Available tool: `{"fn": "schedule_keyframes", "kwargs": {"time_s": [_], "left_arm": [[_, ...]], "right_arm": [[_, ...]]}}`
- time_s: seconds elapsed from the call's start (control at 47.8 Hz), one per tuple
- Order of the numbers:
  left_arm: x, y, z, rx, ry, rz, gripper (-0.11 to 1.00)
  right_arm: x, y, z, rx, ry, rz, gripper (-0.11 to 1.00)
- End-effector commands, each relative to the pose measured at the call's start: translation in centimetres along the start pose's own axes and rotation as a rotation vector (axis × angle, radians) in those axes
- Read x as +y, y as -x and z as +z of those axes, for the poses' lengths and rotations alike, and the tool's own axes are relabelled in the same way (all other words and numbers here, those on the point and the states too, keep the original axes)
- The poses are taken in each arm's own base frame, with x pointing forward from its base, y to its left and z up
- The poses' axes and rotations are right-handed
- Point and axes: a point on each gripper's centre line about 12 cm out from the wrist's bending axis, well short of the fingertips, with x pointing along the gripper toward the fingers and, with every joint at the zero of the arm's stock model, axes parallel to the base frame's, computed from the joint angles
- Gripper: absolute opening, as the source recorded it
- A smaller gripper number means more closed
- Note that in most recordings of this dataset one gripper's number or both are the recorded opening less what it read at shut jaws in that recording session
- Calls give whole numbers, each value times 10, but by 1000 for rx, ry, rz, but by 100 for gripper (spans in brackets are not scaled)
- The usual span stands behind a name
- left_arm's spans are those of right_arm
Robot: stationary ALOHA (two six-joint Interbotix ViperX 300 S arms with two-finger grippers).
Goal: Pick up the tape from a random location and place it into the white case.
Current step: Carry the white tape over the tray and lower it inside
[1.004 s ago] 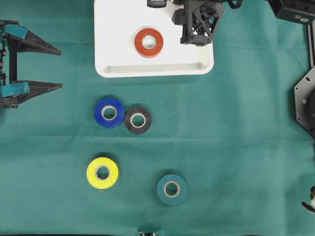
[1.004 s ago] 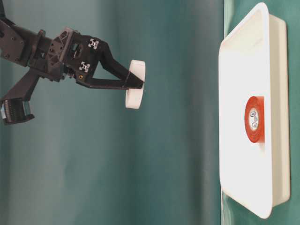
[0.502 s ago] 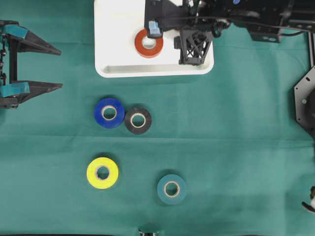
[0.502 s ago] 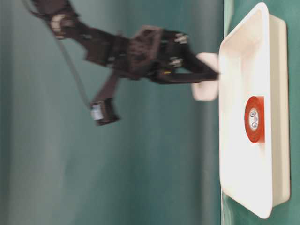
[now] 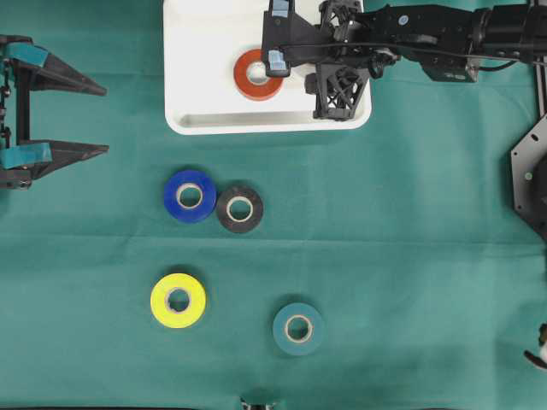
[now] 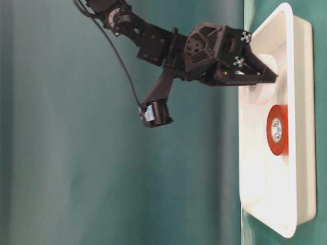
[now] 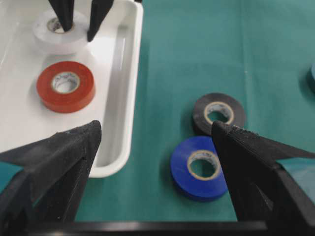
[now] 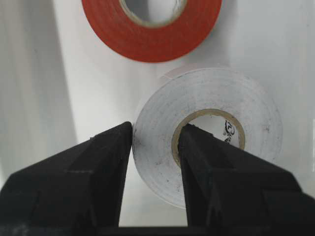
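The white case lies at the back of the green table. Inside it my right gripper is shut on a white tape roll, one finger in the core and one against the outer wall. The roll sits low in the case, at or just above its floor, next to a red tape roll. The left wrist view shows the white roll beside the red one. From overhead the arm hides the white roll. My left gripper is open at the left edge, holding nothing.
Loose on the cloth in front of the case are a blue roll touching a black roll, a yellow roll and a teal roll. The blue roll lies just ahead of my left fingers.
My right gripper has come down with the white roll from well above the table into the case beside the red roll. The left arm has not moved.
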Motion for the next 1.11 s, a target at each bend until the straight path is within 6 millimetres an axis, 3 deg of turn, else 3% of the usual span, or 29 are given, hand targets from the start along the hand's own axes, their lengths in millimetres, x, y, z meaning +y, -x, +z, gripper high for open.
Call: {"fn": "schedule_keyframes", "kwargs": {"time_s": [0.0,0.963,1.088], "left_arm": [[0,0,7,-20,5,1,99],[0,0,7,-21,7,1,99],[0,0,7,-21,7,1,99]], "right_arm": [[-4,3,4,-22,-11,-5,33],[-3,0,3,-11,-22,-3,34],[-4,2,3,-14,-33,-8,69]]}}
